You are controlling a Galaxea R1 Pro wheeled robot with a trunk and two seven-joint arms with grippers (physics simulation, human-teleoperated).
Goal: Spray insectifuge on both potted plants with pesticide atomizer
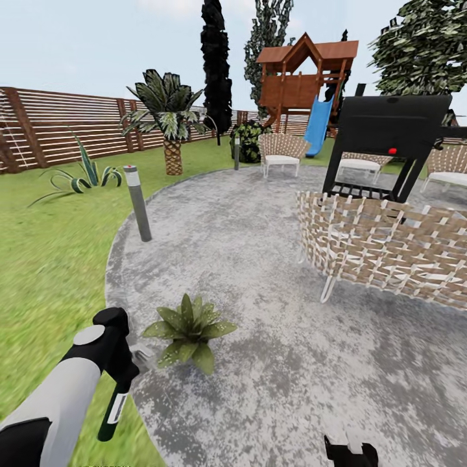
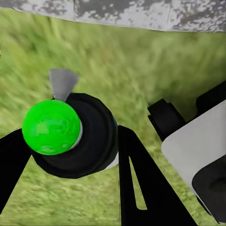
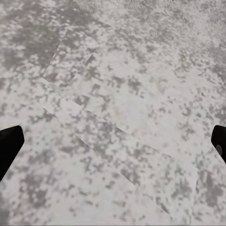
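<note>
left gripper (image 1: 120, 379): I've got it clamped on the slim dark green pesticide atomizer (image 1: 111, 412)
right gripper (image 3: 113, 141): fingers wide apart over grey speckled paving (image 3: 117, 84)
low green rosette plant (image 1: 188, 331): just beside the atomizer

Paved round (image 1: 272, 311): rough, matt speckled grey stone. Fence (image 1: 58, 126): brown slatted wood, matt. Beside the paving edge, bollard (image 1: 138, 204): smooth grey metal look. Chair (image 1: 389, 250) on the paving: woven wicker over thin white legs. Grill (image 1: 389, 136) behind that chair: matt black. Pesticide atomizer (image 1: 115, 405): dark green, smooth plastic look, white paper-like label; glossy green cap (image 2: 51, 127).
</note>
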